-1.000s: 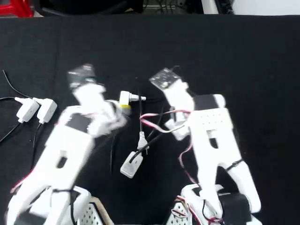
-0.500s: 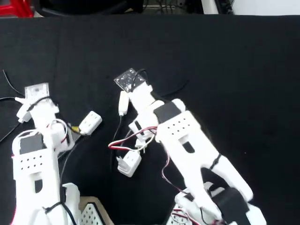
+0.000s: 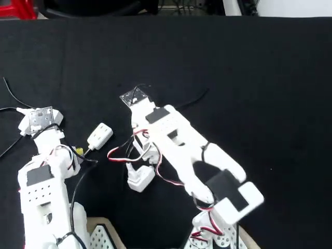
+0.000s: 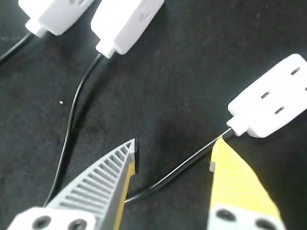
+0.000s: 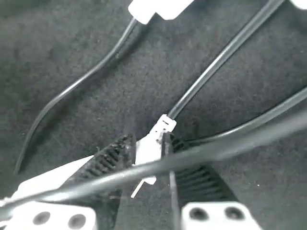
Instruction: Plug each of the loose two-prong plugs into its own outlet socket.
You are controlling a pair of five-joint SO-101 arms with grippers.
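One white slotted outlet socket [image 4: 268, 103]

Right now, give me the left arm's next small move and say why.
Probably ease the left gripper forward along the black cord and close it on the outlet socket. It stands open astride the cord, just short of the socket, while the right gripper is part open around a plug; a steadied socket would likely take the plug more easily.

Left arm swung from centre to far left. Outlet socket [image 3: 99, 135] now lying just beyond the spread left end effector [image 4: 175, 143]. Right end effector [image 5: 146, 138] (part open around a plug [image 5: 148, 151]) swept leftward.
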